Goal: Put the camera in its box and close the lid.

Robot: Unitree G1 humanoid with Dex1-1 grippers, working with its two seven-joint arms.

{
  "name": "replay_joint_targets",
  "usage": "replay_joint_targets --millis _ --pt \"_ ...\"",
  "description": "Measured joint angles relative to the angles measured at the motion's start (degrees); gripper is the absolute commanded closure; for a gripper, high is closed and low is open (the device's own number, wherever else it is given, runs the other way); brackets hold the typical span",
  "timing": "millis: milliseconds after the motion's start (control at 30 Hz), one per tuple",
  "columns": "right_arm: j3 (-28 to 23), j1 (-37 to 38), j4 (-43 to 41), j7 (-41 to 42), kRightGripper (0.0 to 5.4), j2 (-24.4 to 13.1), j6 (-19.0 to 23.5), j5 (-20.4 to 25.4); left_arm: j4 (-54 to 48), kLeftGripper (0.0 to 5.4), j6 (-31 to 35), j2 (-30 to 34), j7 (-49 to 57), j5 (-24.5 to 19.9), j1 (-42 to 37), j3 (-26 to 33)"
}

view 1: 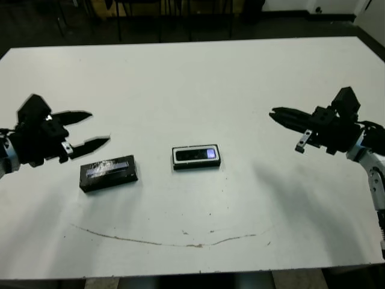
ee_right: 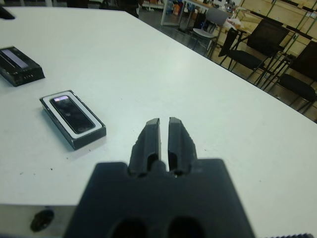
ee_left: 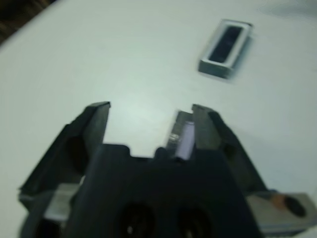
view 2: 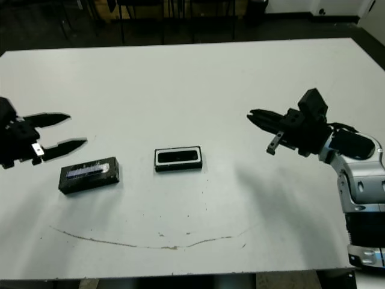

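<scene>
You have the camera (view 1: pixel 197 154) already lying inside the box (view 1: pixel 196 163), which sits in the middle of the white surface (view 1: pixel 198 78); its dark bar shows framed by the white lining, with a small bluish patch at one end. So the first half of the job looks done, and the step in hand is the lid.

The lid (view 1: pixel 109 173) lies flat on the surface to the left of the box, well apart from it, glossy face up. Your left pincer (view 1: pixel 88 129) hovers just beyond and to the left of the lid, fingers spread wide and holding nothing. Your right pincer (view 1: pixel 277 114) hangs far to the right of the box, its fingers nearly together and empty.

Next, I judge you should bring the left pincer down over the lid and grip it by its long edges. It is thin and lies flat, so a shallow pinch could slip. Then carry it rightward and seat it square on the box.
</scene>
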Motion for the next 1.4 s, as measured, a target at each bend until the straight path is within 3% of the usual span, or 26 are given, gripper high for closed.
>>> replay_joint_targets --millis 167,500,1400 --pt "0.8 0.0 0.0 -0.8 5.40 -0.2 0.2 -1.2 7.8 0.02 -3.1 0.0 -9.7 0.1 -4.2 -2.4" --pt "2.0 -0.2 0.0 -0.7 5.40 -0.7 1.4 -2.9 15.9 0.02 -4.9 0.3 -16.6 4.8 -8.7 -6.7" --pt "2.6 -0.7 0.5 -0.2 5.40 -1.9 3.2 -3.0 20.6 0.02 -11.0 -3.9 -18.4 6.8 -7.6 -7.9"
